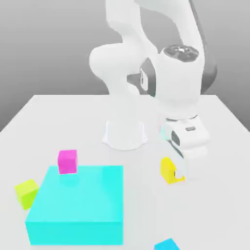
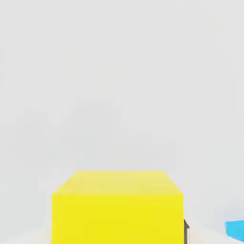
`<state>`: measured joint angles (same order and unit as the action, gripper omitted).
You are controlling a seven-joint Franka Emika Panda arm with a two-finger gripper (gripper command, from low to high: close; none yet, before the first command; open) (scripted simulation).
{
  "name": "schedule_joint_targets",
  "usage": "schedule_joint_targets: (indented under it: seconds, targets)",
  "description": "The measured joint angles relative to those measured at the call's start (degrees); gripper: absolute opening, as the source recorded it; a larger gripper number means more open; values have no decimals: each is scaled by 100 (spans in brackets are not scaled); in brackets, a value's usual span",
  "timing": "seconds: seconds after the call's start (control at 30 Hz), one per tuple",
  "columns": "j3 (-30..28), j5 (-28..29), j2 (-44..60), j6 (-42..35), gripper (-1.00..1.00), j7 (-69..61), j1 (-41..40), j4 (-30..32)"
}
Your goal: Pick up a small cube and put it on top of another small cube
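Yellow cube (image 1: 168, 170) clamped in the downward-pointing end effector (image 1: 177, 172), above the table (image 1: 53, 117).

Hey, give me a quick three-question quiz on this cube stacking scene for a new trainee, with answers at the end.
1. True or false: the fingers are shut on the yellow cube.
2. Multiple choice: in the exterior view, the magenta cube sits A) at the far-left corner of the big cyan block; B) against the robot base; C) beside the blue cube.
3. Which small cube lies just to the exterior view's left of the cyan block?

Key: 1 true. 2 A; whether it rests on top of the block or just behind it cannot be told. 3 the lime cube.
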<state>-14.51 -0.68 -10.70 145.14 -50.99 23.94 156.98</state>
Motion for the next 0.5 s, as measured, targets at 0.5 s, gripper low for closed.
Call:
schedule_joint_targets:
  seconds: [0.5]
  targets:
    - [-1333, 2024, -2022, -1046, -100, -740, -2791, 762]
